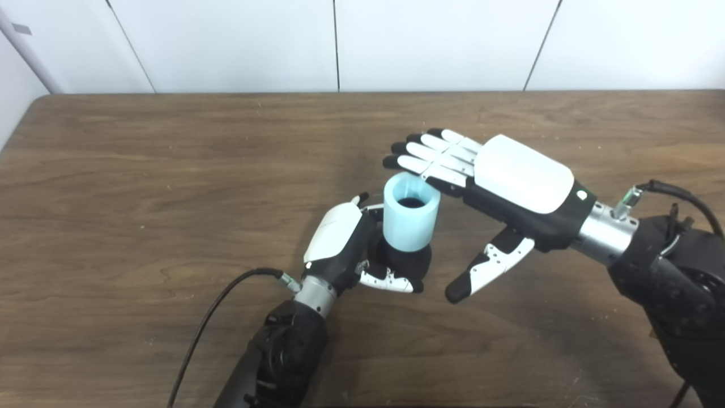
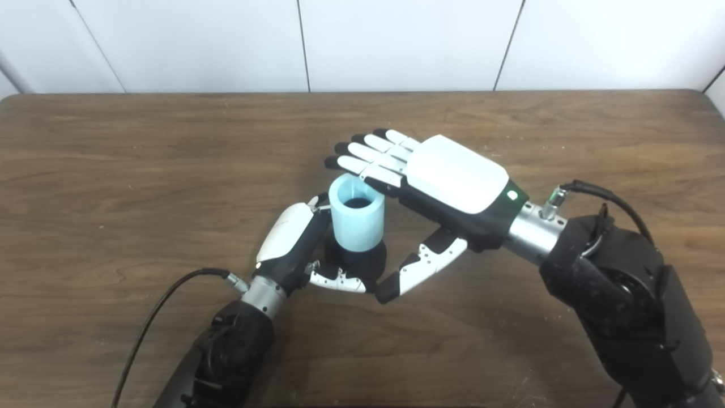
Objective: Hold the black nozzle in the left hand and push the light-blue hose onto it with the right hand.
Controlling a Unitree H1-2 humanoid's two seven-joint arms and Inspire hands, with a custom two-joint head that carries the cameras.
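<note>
Two hands in view over the brown wooden surface (image 1: 170, 170). My left hand (image 1: 340, 243) is wrapped around the black nozzle (image 1: 405, 260), fingers curled behind it and thumb across its front near the base. The light-blue hose (image 1: 412, 212) stands upright on top of the nozzle, its lower end seated over the black part, its open top end facing up with a dark bore visible inside. My right hand (image 1: 510, 187) holds nothing: fingers (image 1: 436, 156) straight and spread flat, palm down, thumb hanging apart toward the surface. Its fingers reach over the far right rim of the hose; from these views I cannot tell whether they touch the rim or sit just above it. A black cable (image 1: 209, 317) runs from my left wrist across the surface toward the near edge.
</note>
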